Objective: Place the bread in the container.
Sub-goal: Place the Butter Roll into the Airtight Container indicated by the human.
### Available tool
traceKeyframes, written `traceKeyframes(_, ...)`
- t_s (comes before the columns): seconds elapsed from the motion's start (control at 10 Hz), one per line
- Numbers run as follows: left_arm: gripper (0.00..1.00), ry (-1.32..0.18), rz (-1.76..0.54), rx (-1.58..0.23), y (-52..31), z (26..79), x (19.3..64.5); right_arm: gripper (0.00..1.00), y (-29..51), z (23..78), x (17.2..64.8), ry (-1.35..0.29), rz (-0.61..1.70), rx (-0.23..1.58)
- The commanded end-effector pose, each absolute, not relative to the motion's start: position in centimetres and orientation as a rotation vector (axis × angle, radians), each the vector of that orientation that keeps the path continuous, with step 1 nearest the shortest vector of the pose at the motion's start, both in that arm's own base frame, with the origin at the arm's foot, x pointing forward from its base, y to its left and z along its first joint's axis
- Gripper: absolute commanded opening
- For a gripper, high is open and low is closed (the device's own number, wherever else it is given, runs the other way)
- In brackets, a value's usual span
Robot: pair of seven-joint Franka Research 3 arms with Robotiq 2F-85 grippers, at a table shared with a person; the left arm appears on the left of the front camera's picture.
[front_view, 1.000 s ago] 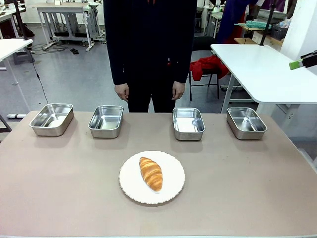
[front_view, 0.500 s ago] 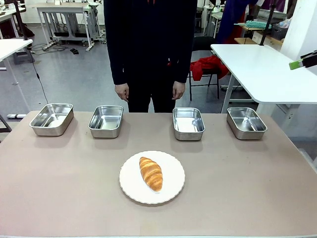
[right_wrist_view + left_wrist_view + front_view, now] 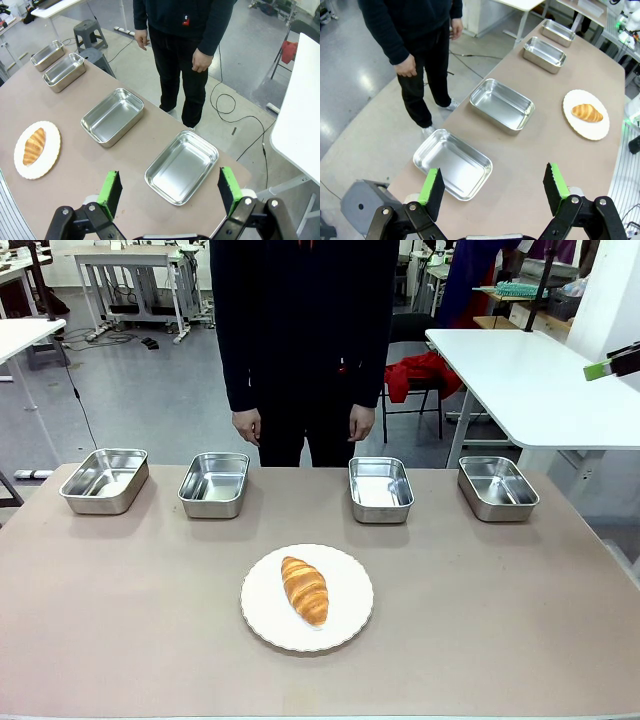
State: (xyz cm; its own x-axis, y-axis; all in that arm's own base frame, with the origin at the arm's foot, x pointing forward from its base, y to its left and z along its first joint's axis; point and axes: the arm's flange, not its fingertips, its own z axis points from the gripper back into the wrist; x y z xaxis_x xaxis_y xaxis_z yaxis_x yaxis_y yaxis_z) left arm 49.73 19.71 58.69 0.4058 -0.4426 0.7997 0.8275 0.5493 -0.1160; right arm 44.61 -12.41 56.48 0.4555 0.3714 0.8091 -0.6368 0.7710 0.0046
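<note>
Beyond the brown table (image 3: 120,640), a workshop with a grey floor and white benches is seen. A person (image 3: 300,330) in dark clothes is stood at the far edge, with one hand (image 3: 245,425) and the other hand (image 3: 360,423) hung at the sides above the tabletop. Four shiny steel containers, all empty, are lined up along that far edge: the outer left container (image 3: 103,481), the inner left container (image 3: 214,484), the inner right container (image 3: 380,489) and the outer right container (image 3: 497,487). Nearer the robot, about the table's middle and well apart from the row, a round white plate (image 3: 350,585) is laid, and the bread (image 3: 305,590) is found lying flat on it. Its long axis is run almost straight from the far side to the near side, with the far tapered end turned slightly toward the robot's left and the near end slightly toward the right. In the left wrist view the left gripper (image 3: 493,167) is held above the table's left end, just beside the outer left container, its jaws spread wide with nothing between them. In the right wrist view the right gripper (image 3: 169,171) is held over the outer right container, likewise spread wide and gripping nothing, well apart from the bread.
</note>
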Motion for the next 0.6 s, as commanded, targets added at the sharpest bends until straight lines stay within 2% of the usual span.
traceKeyframes(0.0,1.0,-0.806,-0.856,-0.555,19.64,58.94,49.65,1.0,-12.34,56.7,44.61,-0.919,0.636,0.336)
traceKeyframes(0.5,1.0,-0.806,-0.856,-0.555,19.64,58.94,49.65,1.0,-12.34,56.7,44.61,-0.919,0.636,0.336)
